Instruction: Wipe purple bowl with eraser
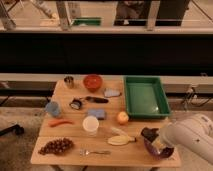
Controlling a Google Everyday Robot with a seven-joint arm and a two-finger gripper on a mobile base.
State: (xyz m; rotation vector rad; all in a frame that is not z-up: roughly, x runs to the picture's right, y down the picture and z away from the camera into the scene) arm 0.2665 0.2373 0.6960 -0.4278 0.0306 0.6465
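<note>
A bunch of grapes (56,146) lies at the front left corner of the wooden surface (67,134). Behind it, along the left edge, are an orange-red carrot (61,122) and a blue cup (52,108). A metal cup (69,81) and a red bowl (93,81) stand at the back edge. Toward the middle are a white cup (90,125), a blue pad (97,114) and a banana (120,138), with a fork (95,151) at the front edge. A green tray (145,96) fills the back right corner. The purple bowl (156,150) sits at the front right corner. The end effector (152,138), on a white arm (192,136) reaching in from the right, hangs over the bowl's left rim, closed.
</note>
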